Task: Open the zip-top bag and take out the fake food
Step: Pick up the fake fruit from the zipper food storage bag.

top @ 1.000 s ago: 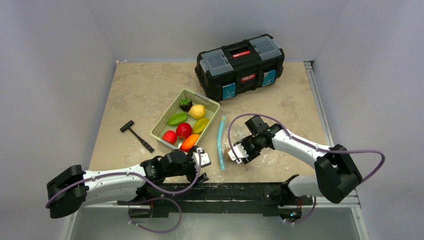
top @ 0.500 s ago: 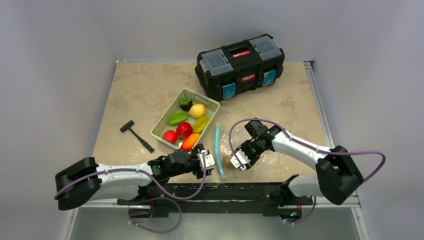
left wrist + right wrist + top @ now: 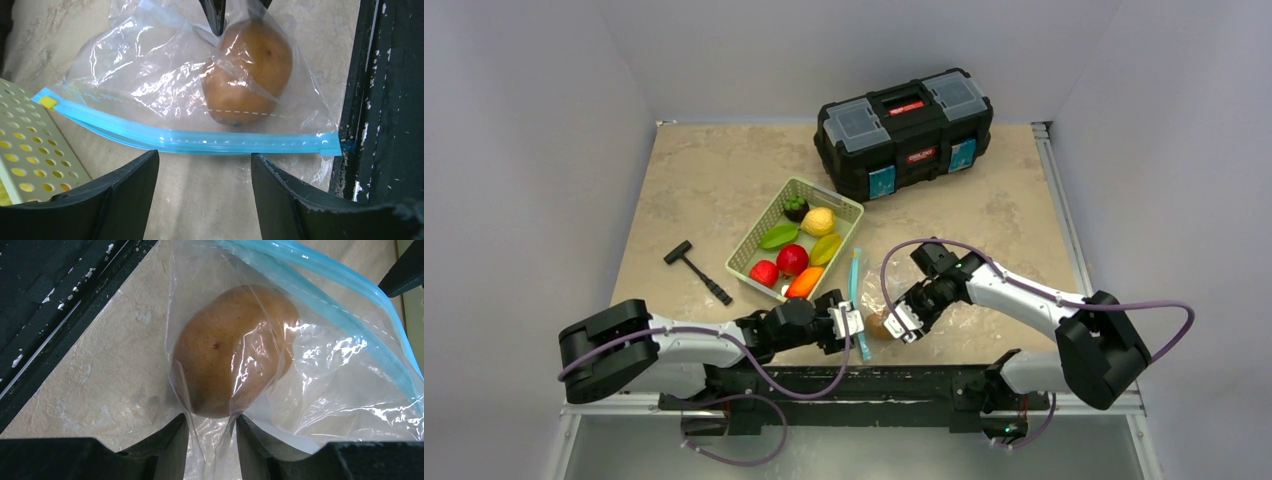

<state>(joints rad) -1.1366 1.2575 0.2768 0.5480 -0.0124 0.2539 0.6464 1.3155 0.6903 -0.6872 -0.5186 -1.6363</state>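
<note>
The zip-top bag (image 3: 924, 312) lies flat at the table's near edge, its teal zip strip (image 3: 856, 292) toward the left arm. One brown potato-like fake food (image 3: 879, 325) is inside it, seen through the plastic (image 3: 247, 70) (image 3: 232, 350). My left gripper (image 3: 852, 322) (image 3: 204, 155) is open, its fingertips just short of the zip strip (image 3: 200, 140). My right gripper (image 3: 902, 322) (image 3: 212, 416) is narrowly open behind the potato, with bunched bag plastic between its fingers. Other fake food (image 3: 794, 260) lies in the green basket (image 3: 792, 183).
A black toolbox (image 3: 904, 130) stands at the back. A small black hammer (image 3: 696, 270) lies left of the basket. The basket's corner (image 3: 30, 150) is close on the left gripper's side. The black mounting rail (image 3: 874, 380) (image 3: 385, 100) (image 3: 50, 290) runs along the table's near edge beside the bag.
The left gripper has moved right up to the zip strip. The right gripper and the bag with the potato have shifted toward the near edge and the left gripper.
</note>
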